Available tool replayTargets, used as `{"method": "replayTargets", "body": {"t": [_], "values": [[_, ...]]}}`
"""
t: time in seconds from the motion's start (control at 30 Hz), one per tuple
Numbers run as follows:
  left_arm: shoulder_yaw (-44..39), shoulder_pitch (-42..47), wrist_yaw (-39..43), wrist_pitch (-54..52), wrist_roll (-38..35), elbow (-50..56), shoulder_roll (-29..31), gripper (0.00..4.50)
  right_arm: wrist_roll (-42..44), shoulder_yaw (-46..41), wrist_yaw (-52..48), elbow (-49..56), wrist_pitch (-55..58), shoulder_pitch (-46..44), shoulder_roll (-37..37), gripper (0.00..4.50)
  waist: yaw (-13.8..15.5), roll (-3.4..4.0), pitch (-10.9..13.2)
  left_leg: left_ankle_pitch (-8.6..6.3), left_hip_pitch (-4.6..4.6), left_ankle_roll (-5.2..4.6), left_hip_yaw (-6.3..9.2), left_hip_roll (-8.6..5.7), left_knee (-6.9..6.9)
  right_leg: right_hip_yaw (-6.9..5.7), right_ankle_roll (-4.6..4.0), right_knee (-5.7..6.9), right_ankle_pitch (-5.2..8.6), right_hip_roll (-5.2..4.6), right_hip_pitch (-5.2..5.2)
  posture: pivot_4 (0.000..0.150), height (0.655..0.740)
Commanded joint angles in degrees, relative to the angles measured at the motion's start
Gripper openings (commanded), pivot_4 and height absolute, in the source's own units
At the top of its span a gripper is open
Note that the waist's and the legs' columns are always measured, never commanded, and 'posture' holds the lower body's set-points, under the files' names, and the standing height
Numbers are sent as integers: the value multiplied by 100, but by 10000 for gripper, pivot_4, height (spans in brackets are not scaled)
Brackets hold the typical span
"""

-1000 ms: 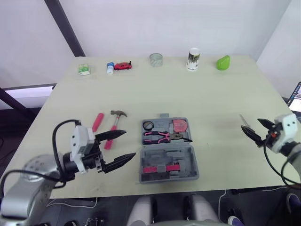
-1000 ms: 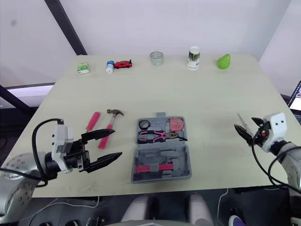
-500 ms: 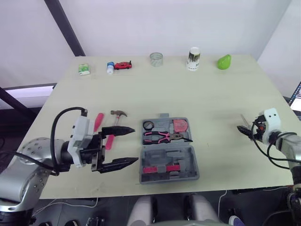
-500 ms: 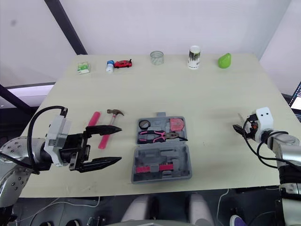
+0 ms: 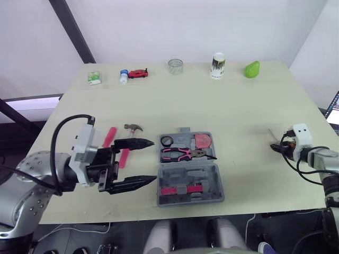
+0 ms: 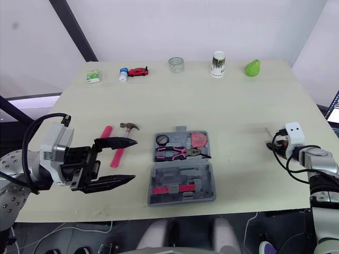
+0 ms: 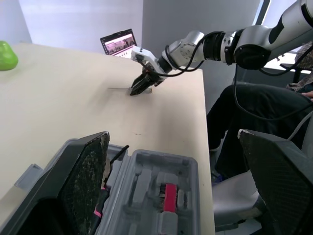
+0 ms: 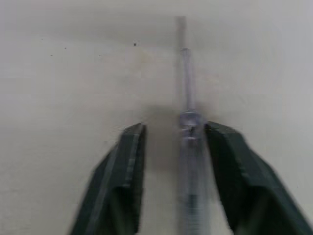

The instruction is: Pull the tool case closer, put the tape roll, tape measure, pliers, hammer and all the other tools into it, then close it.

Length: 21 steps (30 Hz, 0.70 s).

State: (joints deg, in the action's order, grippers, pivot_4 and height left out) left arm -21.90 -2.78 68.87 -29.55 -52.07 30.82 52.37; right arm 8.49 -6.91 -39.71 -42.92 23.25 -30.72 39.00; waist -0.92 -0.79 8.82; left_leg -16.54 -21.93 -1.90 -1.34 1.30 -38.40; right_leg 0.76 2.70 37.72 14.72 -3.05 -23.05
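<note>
Tool case point(image 5: 189, 168) lying open and flat at the near middle of the bench point(image 5: 238, 100). In its far half: pliers point(image 5: 183, 154) with pink grips, small tape roll point(image 5: 167, 141) in the left corner, red tape measure point(image 5: 202, 141) to the right of the roll. Out on the bench just left of the case: hammer point(image 5: 130, 135), head toward the far side, and to the left of it a pink-handled tool point(image 5: 110, 136), kind hard to tell. Left jaws wide apart, empty, hovering just left of the case with fingers point(image 5: 135, 143) pointing at it, the upper one crossing the hammer's handle as seen from the head. Right jaws well apart from the case, down at the bench's right edge and apart, one finger point(image 8: 120, 181) on either side of a clear slim tool point(image 8: 188, 147) lying flat, not clamped on it. Along the far edge: red toy car point(image 5: 138, 73), glass point(image 5: 175, 66), paper cup point(image 5: 217, 66), green pear-shaped thing point(image 5: 251, 70).
</note>
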Motion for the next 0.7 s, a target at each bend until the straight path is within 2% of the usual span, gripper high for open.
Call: {"method": "replayTargets", "body": {"t": [0.03, 0.07, 0.13, 0.33, 0.5, 0.63, 0.7], "values": [[-142, 5, 1, -25, -184, 146, 27, 45000, -65, -33, 68, -15, -147, -80, 54, 4622, 0, 0, 0, 0, 0, 0, 0, 0, 0, 0, 0, 0, 0, 0, 0, 1500, 7400], [-141, 13, 13, -25, -189, 131, 20, 45000, -83, -46, 105, -33, -182, -84, 54, 2010, 0, 0, 0, 0, 0, 0, 0, 0, 0, 0, 0, 0, 0, 0, 0, 1500, 7400], [-115, 32, 76, 20, -154, 71, 18, 45000, -62, -115, 196, -49, -220, -90, 30, 27, 0, 0, 0, 0, 0, 1, -1, 0, 0, 1, 0, 0, 0, 0, 0, 1500, 7400], [62, 118, 420, 321, 200, -242, 11, 45000, 100, -179, 167, 726, 82, 254, 23, 25, 9, 0, 0, 0, -1, 1, 0, -1, 0, -1, 0, 0, 0, 0, 0, 1500, 7400], [108, 108, 654, 537, 370, -377, 4, 45000, 646, -417, 364, 3074, 1344, 1328, -186, 25, 17, 1, 0, 0, -4, 1, 4, 2, 1, -4, 0, -1, 0, 0, -1, 1500, 7400], [175, 138, 791, 634, 394, -514, -44, 45000, 994, -619, 1577, 5752, 3147, 2374, -1113, 24, 15, 2, 0, 0, -5, 0, 7, 7, 4, -4, -1, 5, 1, 4, -5, 1500, 7400], [230, 221, 805, 665, 423, -583, -68, 45000, 1015, -501, 1900, 6532, 3629, 2673, -1421, 24, 14, 6, 2, 0, -5, 1, 7, 8, 4, -2, -1, 10, 1, 5, -8, 1500, 7400]]}}
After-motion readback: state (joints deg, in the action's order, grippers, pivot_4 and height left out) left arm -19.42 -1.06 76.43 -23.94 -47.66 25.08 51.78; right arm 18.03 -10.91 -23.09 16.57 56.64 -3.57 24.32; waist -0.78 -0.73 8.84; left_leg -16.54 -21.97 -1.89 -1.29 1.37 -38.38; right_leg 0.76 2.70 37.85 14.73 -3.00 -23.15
